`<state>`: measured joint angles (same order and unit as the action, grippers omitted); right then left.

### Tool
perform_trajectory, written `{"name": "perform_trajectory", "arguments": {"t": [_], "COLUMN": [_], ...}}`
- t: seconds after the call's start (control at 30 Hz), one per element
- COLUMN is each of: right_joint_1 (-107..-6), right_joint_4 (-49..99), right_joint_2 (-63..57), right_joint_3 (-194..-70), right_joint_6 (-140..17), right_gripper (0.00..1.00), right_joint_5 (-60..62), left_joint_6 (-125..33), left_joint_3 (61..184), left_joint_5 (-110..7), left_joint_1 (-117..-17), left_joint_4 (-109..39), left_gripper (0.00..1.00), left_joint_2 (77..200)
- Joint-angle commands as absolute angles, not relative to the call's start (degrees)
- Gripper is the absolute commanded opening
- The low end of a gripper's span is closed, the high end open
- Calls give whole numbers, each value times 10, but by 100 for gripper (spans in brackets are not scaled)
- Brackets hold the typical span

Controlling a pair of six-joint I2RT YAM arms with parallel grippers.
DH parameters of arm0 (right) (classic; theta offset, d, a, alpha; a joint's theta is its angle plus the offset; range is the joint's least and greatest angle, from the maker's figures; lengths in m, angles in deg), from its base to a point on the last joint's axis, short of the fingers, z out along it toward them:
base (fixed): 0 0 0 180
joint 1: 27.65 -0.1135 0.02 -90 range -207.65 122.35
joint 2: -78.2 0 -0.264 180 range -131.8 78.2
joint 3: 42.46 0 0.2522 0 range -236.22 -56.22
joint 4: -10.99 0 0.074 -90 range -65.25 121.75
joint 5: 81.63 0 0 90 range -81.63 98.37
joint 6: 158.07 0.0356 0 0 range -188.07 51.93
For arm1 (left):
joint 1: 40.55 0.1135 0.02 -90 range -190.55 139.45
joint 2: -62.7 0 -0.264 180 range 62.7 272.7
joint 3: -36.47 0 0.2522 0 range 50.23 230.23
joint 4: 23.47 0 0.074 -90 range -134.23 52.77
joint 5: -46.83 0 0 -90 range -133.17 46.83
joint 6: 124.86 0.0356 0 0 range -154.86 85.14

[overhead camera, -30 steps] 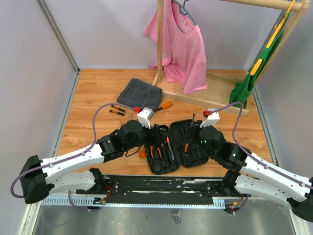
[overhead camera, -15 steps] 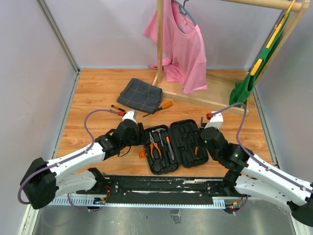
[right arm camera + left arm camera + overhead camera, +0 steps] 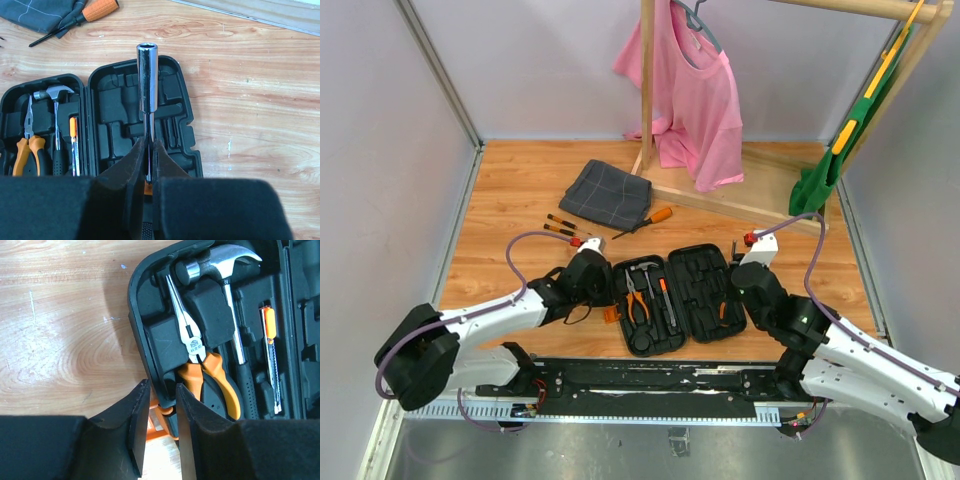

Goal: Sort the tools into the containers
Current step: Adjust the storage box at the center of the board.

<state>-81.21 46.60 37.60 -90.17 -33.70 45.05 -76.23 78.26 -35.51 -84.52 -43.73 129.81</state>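
The black tool case (image 3: 705, 270) lies open on the wood. Its left half holds pliers (image 3: 200, 365), a hammer (image 3: 227, 270) and a slim utility knife. My left gripper (image 3: 162, 386) sits at the case's left rim (image 3: 135, 305), jaws narrowed either side of the orange clasp (image 3: 167, 410) with a gap showing. My right gripper (image 3: 148, 142) is shut on a steel socket-tipped driver (image 3: 147, 75), held above the case's bare right half (image 3: 170, 135). An orange-handled screwdriver (image 3: 650, 219) and two slim ones (image 3: 560, 225) lie on the table beyond the case.
A dark grey checked cloth (image 3: 608, 192) lies behind the loose screwdrivers. A wooden rack (image 3: 740, 200) stands at the back with a pink shirt (image 3: 690, 90) and a green garment (image 3: 840, 150) hanging. Pale walls close both sides.
My left gripper has moved from above the case's upper left down to its left rim, and its jaws have narrowed. The right gripper shifted slightly with the driver still held.
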Motion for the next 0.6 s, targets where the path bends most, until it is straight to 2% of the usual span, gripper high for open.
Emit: {"name": "perform_trajectory", "arguments": {"t": [0.0,0.23,0.57], "right_joint_1": [-803,-802,-803], "right_joint_4": [471,471,471], "right_joint_2": [386,383,395], "right_joint_3": [-895,-894,-891], "right_joint_6": [-316,-313,-320], "right_gripper": [6,6,7], "right_joint_5": [462,455,451], "left_joint_6": [-767,-768,-728], "left_joint_3": [782,783,790], "left_joint_5": [-348,-350,-374], "left_joint_1": [-839,-821,-791], "left_joint_4": [-423,-403,-383], "left_gripper": [29,26,8], "left_joint_2": [1310,1324,1366]}}
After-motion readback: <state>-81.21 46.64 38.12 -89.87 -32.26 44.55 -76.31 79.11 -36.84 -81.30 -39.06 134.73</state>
